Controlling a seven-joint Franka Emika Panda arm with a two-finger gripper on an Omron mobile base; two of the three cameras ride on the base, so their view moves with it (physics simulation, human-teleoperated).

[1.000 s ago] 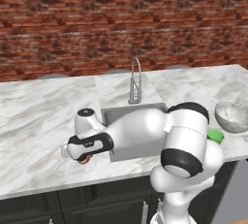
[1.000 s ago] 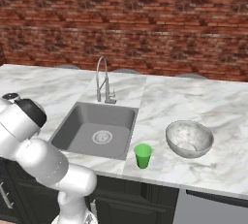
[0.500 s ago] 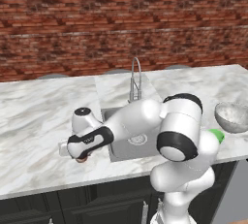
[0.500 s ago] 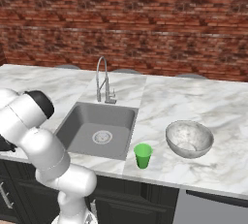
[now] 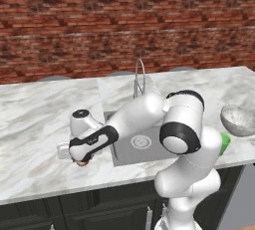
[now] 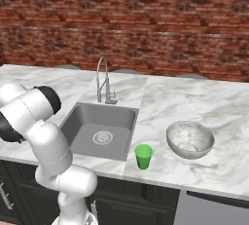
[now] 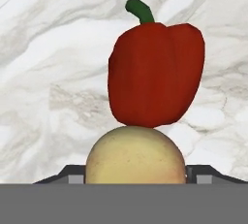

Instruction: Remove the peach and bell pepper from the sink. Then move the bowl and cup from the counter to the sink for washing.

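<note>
peach (image 7: pixel 135 155): sitting between the pincer's two dark fingertips (image 7: pixel 72 174), one tip showing on each side of it, filling the lower middle of the hand view.
bell pepper (image 7: pixel 155 75): lying on the marble just beyond the peach, touching its far edge, green stem pointing away from the pincer.
pincer (image 5: pixel 79 162): standing wide around the peach; reaching down over the counter with something small and orange-red peeking out under it in the left base view.
counter (image 5: pixel 35 119): lying directly under the pincer, white marble with grey veins.
sink (image 6: pixel 99 129): sitting beside the pincer, toward the arm's right, basin showing bare grey steel and a round drain.
cup (image 6: pixel 143 156): standing well apart from the pincer, on the front rim past the sink's far corner.
bowl (image 6: pixel 189 140): resting farther out still, just beyond the cup.
</note>
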